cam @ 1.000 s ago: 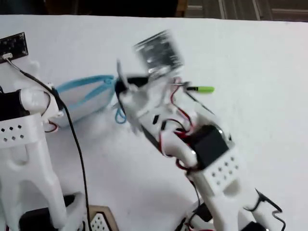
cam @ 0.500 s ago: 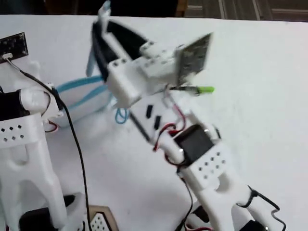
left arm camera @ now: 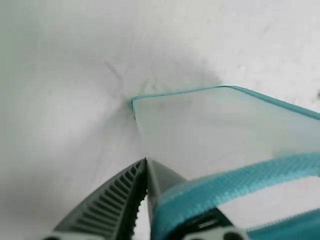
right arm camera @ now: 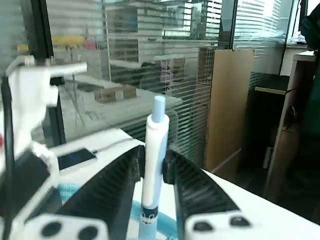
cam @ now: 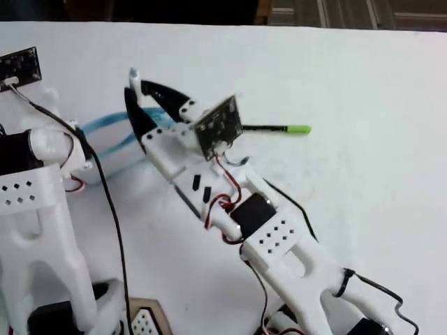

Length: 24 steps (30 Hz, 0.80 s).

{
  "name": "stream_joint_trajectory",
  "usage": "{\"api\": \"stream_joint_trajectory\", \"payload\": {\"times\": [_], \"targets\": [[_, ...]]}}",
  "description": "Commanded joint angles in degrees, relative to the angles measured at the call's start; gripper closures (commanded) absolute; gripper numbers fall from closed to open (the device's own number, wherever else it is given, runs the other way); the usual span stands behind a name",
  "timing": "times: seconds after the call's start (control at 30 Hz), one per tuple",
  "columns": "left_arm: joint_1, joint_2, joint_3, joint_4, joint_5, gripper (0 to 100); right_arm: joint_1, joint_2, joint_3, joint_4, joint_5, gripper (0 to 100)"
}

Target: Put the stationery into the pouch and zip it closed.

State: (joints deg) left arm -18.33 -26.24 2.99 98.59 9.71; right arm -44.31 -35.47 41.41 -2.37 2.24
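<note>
A clear pouch [cam: 112, 143] with teal zip trim lies at the table's left. My left gripper [left arm camera: 146, 167] is shut on the pouch [left arm camera: 215, 135] at its teal-edged opening. My right gripper [cam: 140, 92] hovers over the pouch's back edge, shut on a white pen with a light blue end [cam: 133, 74]. In the right wrist view the pen [right arm camera: 154, 145] stands upright between the black fingers [right arm camera: 190, 185] of the right gripper [right arm camera: 153, 156]. A dark pen with a green cap [cam: 283, 129] lies on the table to the right of the right arm.
The left arm's white body [cam: 35, 188] and its black cable [cam: 112, 216] take up the near left. A black board [cam: 17, 64] sits at the far left edge. The white table [cam: 363, 91] stretches open to the right and back.
The right gripper rose from beside the pouch's end with the white pen, swung up and back, then dropped to just above the pouch. The left arm and the green-capped pen stayed put.
</note>
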Motion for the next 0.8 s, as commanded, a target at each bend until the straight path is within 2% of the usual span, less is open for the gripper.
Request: {"api": "stream_joint_trajectory", "payload": {"times": [0.0,0.13,0.3,0.37,0.6,0.77], "targets": [[0.7,-0.3,-0.4,-1.1,-0.4,98,-0.1,0.1,0.0,-0.1,2.2,98.1],[0.7,-0.3,-0.4,-0.9,-0.4,98,-1.8,0.1,-1.7,7.4,2.5,96.2],[0.7,-0.3,-0.4,-0.8,-0.4,98,-3.8,0.1,-5.0,12.3,2.2,75.3],[0.7,-0.3,-0.4,-0.8,-0.4,98,-3.4,0.1,-7.6,12.6,2.2,71.4],[0.7,-0.3,-0.4,-0.8,-0.4,98,3.3,0.1,-18.3,20.6,0.9,74.1],[0.7,-0.3,-0.4,-0.8,-0.4,98,15.1,2.2,-25.3,23.3,-3.5,74.0]]}}
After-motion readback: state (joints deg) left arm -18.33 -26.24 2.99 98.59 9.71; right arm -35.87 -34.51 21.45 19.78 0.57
